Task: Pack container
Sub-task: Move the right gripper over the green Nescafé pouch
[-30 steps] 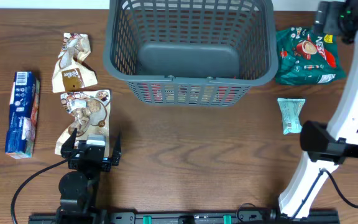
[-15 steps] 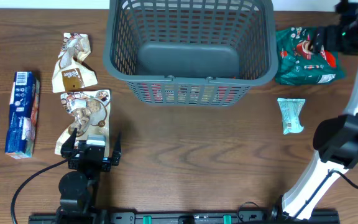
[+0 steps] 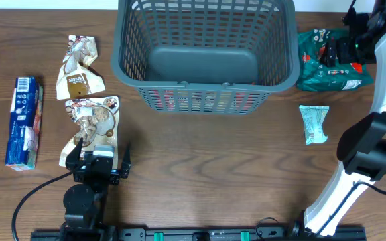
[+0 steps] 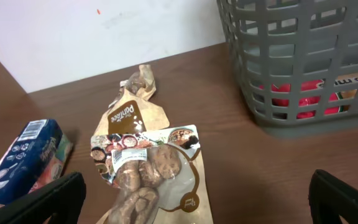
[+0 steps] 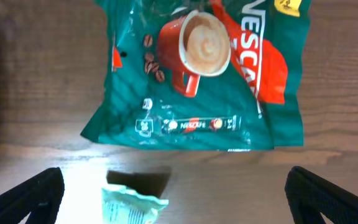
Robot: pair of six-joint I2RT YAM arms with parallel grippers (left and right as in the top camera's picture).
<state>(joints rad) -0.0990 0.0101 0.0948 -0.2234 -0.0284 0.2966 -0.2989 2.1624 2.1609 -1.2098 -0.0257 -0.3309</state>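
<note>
The container, a big grey lattice basket, stands at the far middle of the table; its near wall also shows in the left wrist view. Red and yellow shapes show through its front lattice. My right gripper hangs open over a green Nescafe bag right of the basket, the bag filling the right wrist view beyond the open gripper. My left gripper rests open at the near end of a brown snack packet, seen between its fingers.
A second brown packet lies beyond the first. A blue pack lies at the far left. A small pale green packet lies on the right. A white wall backs the table.
The right arm has swung in from the far right corner, bringing its gripper over the green Nescafe bag. The left arm and all packets have stayed put.
</note>
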